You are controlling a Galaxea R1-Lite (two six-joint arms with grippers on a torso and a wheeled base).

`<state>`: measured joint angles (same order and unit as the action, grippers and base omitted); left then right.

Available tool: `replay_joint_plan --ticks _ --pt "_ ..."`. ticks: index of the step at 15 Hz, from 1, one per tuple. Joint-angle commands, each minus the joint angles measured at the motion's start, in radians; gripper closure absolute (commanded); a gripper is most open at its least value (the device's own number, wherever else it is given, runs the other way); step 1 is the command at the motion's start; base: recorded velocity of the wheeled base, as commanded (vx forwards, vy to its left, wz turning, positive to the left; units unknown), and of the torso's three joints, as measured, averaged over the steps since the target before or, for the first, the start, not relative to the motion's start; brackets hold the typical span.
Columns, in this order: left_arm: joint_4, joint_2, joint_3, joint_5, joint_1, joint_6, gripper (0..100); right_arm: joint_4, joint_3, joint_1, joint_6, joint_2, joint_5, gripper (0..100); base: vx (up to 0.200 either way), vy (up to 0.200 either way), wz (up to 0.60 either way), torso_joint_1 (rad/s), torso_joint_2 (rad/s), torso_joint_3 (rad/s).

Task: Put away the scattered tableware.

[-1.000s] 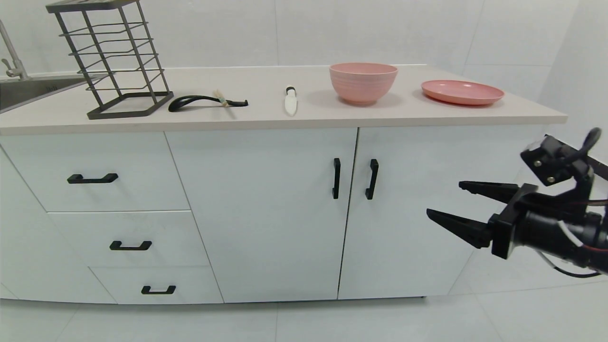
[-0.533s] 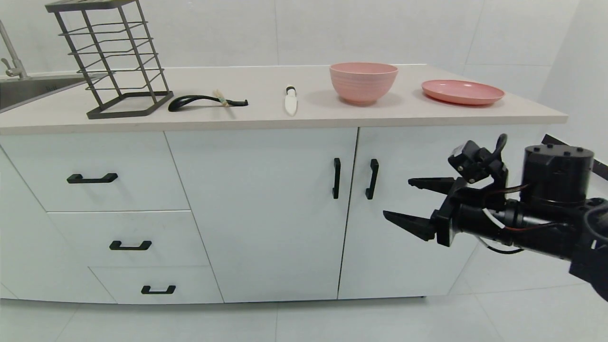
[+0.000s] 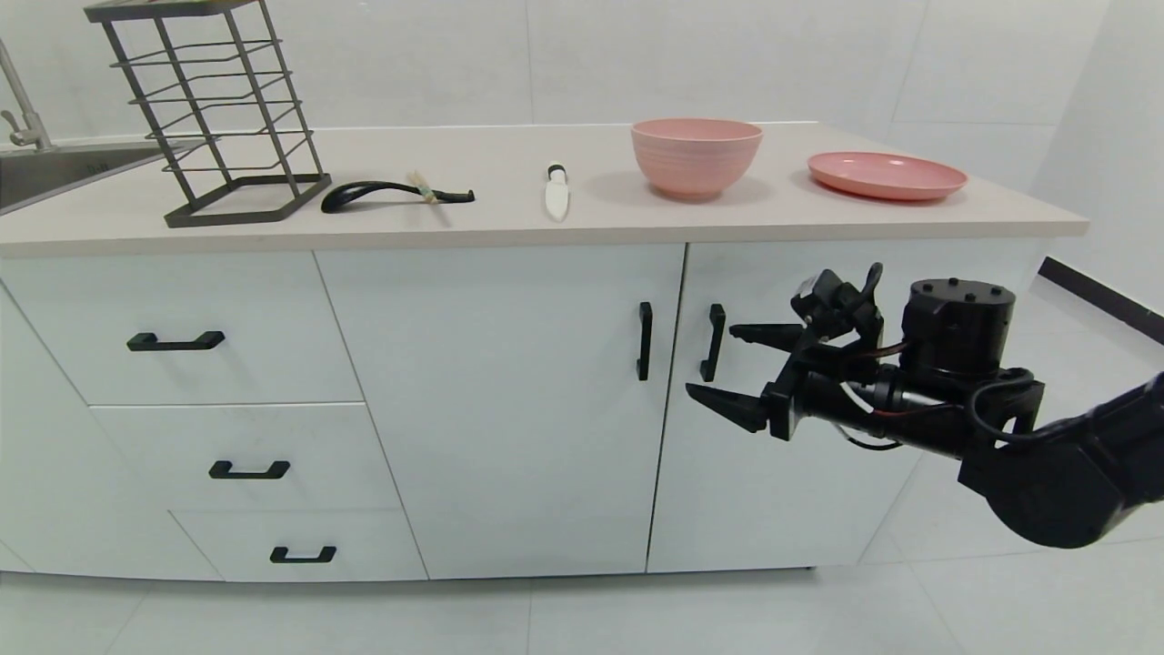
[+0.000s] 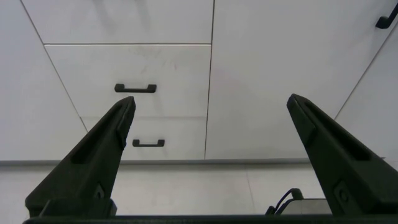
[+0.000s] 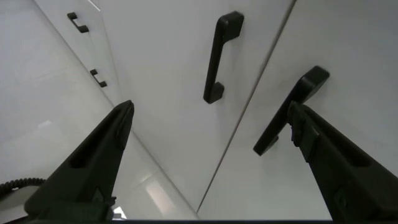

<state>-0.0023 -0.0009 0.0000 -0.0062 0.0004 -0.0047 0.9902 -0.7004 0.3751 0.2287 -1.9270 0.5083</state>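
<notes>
On counter, head view: bowl [image 3: 696, 156], plate [image 3: 887, 175], knife [image 3: 556, 193] and ladle [image 3: 382, 193] lie loose, right of rack [image 3: 218, 109]; rack top cut off. Small item across ladle's shaft unclear. Right gripper [image 3: 714, 361] spread wide, empty, just before right door handle [image 3: 712, 342].
Left wrist view: left gripper [image 4: 210, 99] spread, empty, facing drawers [image 4: 127, 71].
Right wrist view: one finger [image 5: 336, 162] overlaps right door handle's end; left door handle [image 5: 221, 56] fully seen.

Counter [image 3: 509, 223], left to right: rack [image 3: 218, 118], ladle [image 3: 382, 192], knife [image 3: 556, 194], bowl [image 3: 696, 156], plate [image 3: 887, 176]. Right hand [image 3: 710, 359] before door handles [image 3: 644, 341], below counter.
</notes>
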Motion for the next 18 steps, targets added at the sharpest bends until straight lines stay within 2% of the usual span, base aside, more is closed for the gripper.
replay_joint_plan --ticks 1,6,7,8,9,10,11,13,14,15,16,17,18 --pt "-0.001 0.001 0.0 0.0 0.001 0.0 0 0.002 0.029 0.002 0.0 0.022 -0.001 0 0.0 0.0 0.0 0.0 0.0 0.0" --pt "-0.001 0.001 0.0 -0.005 0.001 0.002 0 0.005 0.124 0.002 0.0 0.117 -0.005 0 0.0 0.0 0.0 0.0 0.0 0.0" --pt "-0.008 0.001 0.0 -0.021 0.001 0.008 0 0.005 0.156 0.001 0.0 0.155 -0.005 0 0.0 0.0 0.0 0.0 0.0 0.0" --pt "-0.133 0.001 -0.058 -0.023 0.001 0.002 0 0.004 0.182 -0.007 0.0 0.197 -0.005 0 0.0 0.0 0.0 0.0 0.0 0.0" --pt "-0.243 0.039 -0.179 -0.028 0.009 -0.008 0 0.002 0.206 -0.013 0.0 0.227 -0.005 0 0.0 0.0 0.0 0.0 0.0 0.0" --pt "-0.254 0.105 -0.275 -0.031 0.006 -0.006 0 0.002 0.225 -0.025 -0.002 0.25 -0.005 0 0.0 0.0 0.0 0.0 0.0 0.0" --pt "-0.243 0.125 -0.305 -0.052 -0.02 -0.009 0 0.005 0.24 -0.033 -0.002 0.257 -0.005 0 0.0 0.0 0.0 0.0 0.0 0.0" --pt "-0.22 0.177 -0.313 -0.077 -0.106 -0.032 0 0.007 0.259 -0.033 -0.002 0.26 -0.004 0 0.0 0.0 0.0 0.0 0.0 0.0" --pt "-0.22 0.211 -0.319 -0.094 -0.128 -0.034 0 0.007 0.265 -0.033 0.0 0.267 -0.004 0 0.0 0.0 0.0 0.0 0.0 0.0" --pt "-0.22 0.286 -0.331 -0.147 -0.195 -0.04 0 0.005 0.268 -0.031 0.0 0.278 -0.004 0 0.0 0.0 0.0 0.0 0.0 0.0" --pt "-0.22 0.315 -0.334 -0.167 -0.221 -0.046 0 0.005 0.269 -0.031 -0.002 0.28 -0.004 0 0.0 0.0 0.0 0.0 0.0 0.0" --pt "-0.245 0.429 -0.336 -0.192 -0.304 -0.052 0 0.005 0.271 -0.031 -0.002 0.28 -0.004 0 0.0 0.0 0.0 0.0 0.0 0.0" --pt "-0.278 0.504 -0.342 -0.195 -0.344 -0.049 0 0.005 0.274 -0.031 -0.003 0.28 -0.004 0 0.0 0.0 0.0 0.0 0.0 0.0"
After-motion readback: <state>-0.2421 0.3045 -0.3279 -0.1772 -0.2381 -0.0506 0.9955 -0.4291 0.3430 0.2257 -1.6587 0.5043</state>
